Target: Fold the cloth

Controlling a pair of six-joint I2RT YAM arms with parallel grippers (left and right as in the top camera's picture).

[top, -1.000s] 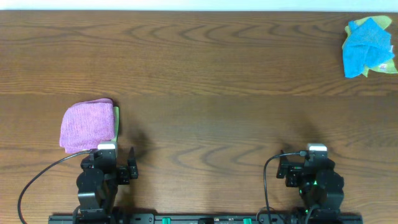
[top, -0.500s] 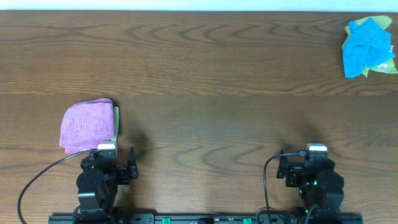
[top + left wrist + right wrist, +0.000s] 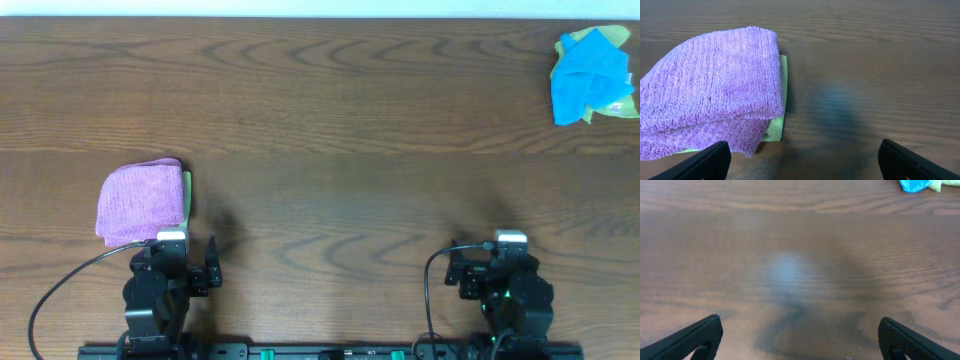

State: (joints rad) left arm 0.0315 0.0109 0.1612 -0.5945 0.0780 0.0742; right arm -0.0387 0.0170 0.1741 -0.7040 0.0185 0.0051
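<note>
Plainly the crumpled blue cloth lay at the far right corner of the table — well ahead and right of our right gripper, the nearer one. That gripper and our left gripper both gaped wide, empty.

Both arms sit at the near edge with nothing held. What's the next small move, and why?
Probably extend the right tool forward and to the right, toward the blue cloth. That cloth lies crumpled at the far right corner, while the purple cloth by the left tool already looks folded. Both tools are open and empty, so the right one seems free to start the reach.
</note>
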